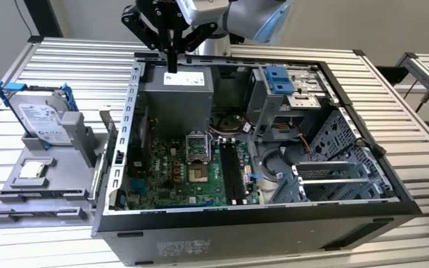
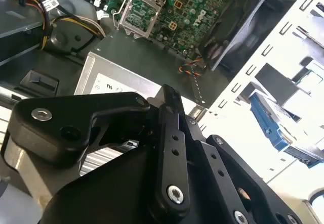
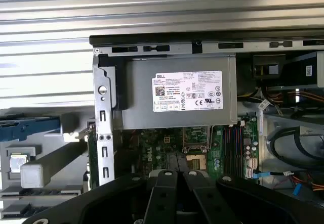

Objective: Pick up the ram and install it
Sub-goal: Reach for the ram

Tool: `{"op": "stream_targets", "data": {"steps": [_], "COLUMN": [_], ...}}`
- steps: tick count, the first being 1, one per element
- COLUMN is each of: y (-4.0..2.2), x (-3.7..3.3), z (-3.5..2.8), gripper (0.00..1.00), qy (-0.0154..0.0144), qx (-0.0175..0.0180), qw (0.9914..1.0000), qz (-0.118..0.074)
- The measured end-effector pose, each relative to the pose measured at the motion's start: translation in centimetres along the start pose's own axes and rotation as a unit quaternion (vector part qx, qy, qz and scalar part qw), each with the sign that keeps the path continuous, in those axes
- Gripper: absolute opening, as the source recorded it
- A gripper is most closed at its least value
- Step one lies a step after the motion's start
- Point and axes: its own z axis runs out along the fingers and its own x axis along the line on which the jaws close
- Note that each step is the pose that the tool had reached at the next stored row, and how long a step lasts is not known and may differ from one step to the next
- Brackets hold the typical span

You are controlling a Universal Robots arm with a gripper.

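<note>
overhead, the pincer (image 1: 171,69) hangs, jaws pressed together, just above the grey power supply (image 1: 176,95) in the open computer case (image 1: 274,234).

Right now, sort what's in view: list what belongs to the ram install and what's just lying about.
For the job: hand, over the power supply; motherboard; its long black memory slots.
Lying about: power supply; hard drive with blue rails, upright on the grey tray; chip on that tray.
</note>
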Motion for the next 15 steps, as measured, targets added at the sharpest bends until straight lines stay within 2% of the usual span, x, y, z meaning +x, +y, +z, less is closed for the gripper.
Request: {"op": "stream_targets", "data": {"steps": [11, 15], "y": [0.00, 0.00], "x": [0.02, 0.03], "z": [0.00, -0.02], "gripper": [0.00, 0.00], "qy": [0.0003, 0.0008], "qx": [0.0000, -0.0002], "qw": [1.00000, 0.99994], "qz": [-0.001, -0.011]}}
